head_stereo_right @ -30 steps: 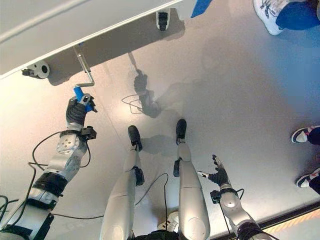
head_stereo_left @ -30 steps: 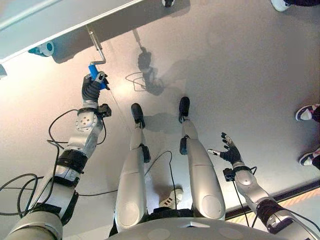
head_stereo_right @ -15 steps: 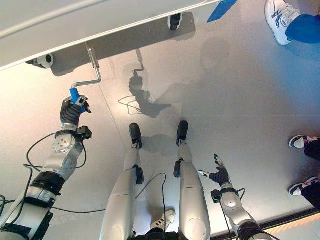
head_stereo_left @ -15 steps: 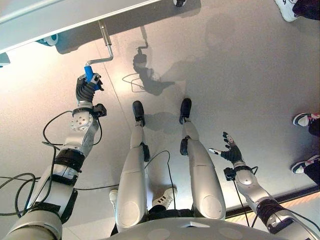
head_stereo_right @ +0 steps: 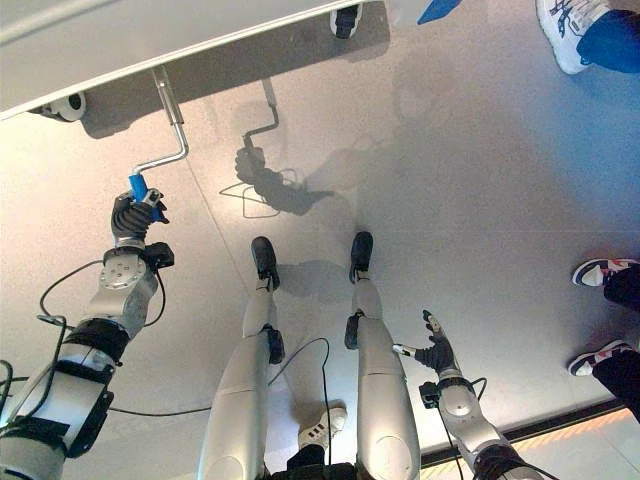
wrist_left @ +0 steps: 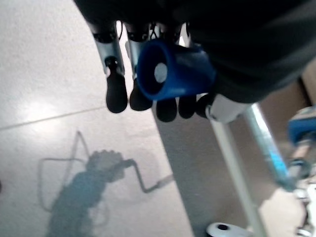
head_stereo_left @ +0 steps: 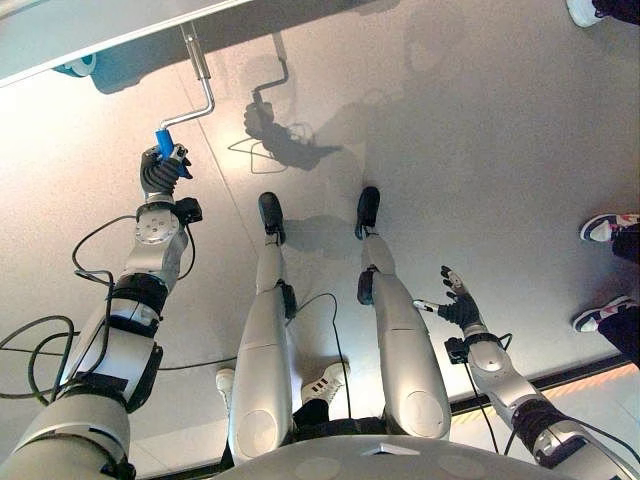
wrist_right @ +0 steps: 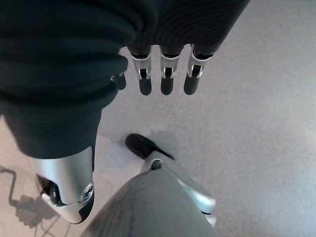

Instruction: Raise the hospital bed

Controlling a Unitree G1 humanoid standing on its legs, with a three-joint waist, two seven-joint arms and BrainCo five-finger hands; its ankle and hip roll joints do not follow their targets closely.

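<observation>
Hospital bed point(head_stereo_left: 60, 40), one crank's blue handle point(head_stereo_left: 164, 141) clasped by left hand point(head_stereo_left: 158, 175) fingers, right hand point(head_stereo_left: 460, 305) spread

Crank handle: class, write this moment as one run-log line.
left hand: shut on blue crank handle | crank: under bed frame | right hand: open, idle

crank point(head_stereo_left: 192, 88) under bed edge point(head_stereo_left: 90, 35), left hand point(head_stereo_left: 160, 172) on its handle point(head_stereo_left: 163, 143)

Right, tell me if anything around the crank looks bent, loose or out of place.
Nothing stands out. The left hand is curled round the blue grip of the crank, which runs intact up to the bed frame. The right hand hangs open, off to the side.
</observation>
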